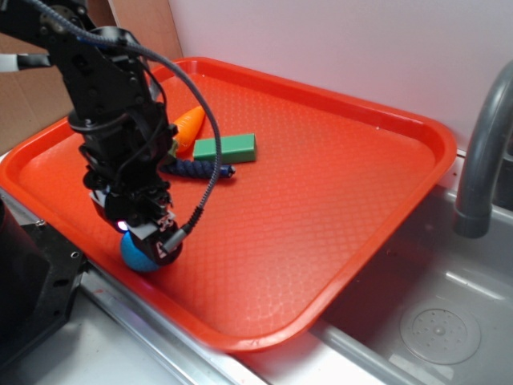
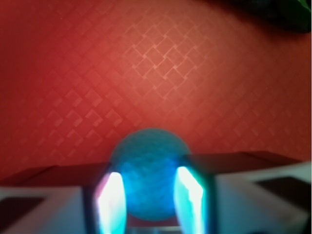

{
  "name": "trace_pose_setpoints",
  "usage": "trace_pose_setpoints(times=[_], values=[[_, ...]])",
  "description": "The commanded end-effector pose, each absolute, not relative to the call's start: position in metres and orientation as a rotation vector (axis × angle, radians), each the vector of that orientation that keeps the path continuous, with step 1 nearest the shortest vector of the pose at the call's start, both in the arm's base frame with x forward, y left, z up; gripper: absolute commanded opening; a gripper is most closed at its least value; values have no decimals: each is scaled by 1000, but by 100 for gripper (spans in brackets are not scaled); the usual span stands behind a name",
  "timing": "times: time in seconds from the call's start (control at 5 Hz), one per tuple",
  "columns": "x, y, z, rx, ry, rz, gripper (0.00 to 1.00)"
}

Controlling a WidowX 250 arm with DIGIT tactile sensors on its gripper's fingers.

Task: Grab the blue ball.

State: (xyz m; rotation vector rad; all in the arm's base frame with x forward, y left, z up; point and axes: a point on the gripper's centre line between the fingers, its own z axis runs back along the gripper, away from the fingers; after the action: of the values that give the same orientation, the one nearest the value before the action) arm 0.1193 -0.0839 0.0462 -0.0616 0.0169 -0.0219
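Jaws straddle the blue ball (image 2: pixel 149 173), pads on both sides, but the gripper (image 1: pixel 148 241) is not yet clamped on it. Ball sits centred between fingers, near the red tray's (image 1: pixel 337 208) front-left rim. Judgement: close on the ball before lifting.

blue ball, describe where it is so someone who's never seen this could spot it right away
Find the big orange-red tray beside the sink, then go to its near left edge, where the black robot arm reaches down. The blue ball sits there between the fingers of the claw. It is the only round teal thing; the carrot, green block and dark rope lie farther back.
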Motion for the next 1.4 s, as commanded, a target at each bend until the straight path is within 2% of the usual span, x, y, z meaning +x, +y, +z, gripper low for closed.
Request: trace_pose_setpoints(times=[0.0,0.6,0.8,1.0,1.2], values=[[120,-82,46,-73,6,-5,100],[114,-71,25,-12,55,0,100],[114,-70,24,3,57,8,0],[114,-68,28,3,47,4,0],[116,-62,50,51,38,-27,0]])
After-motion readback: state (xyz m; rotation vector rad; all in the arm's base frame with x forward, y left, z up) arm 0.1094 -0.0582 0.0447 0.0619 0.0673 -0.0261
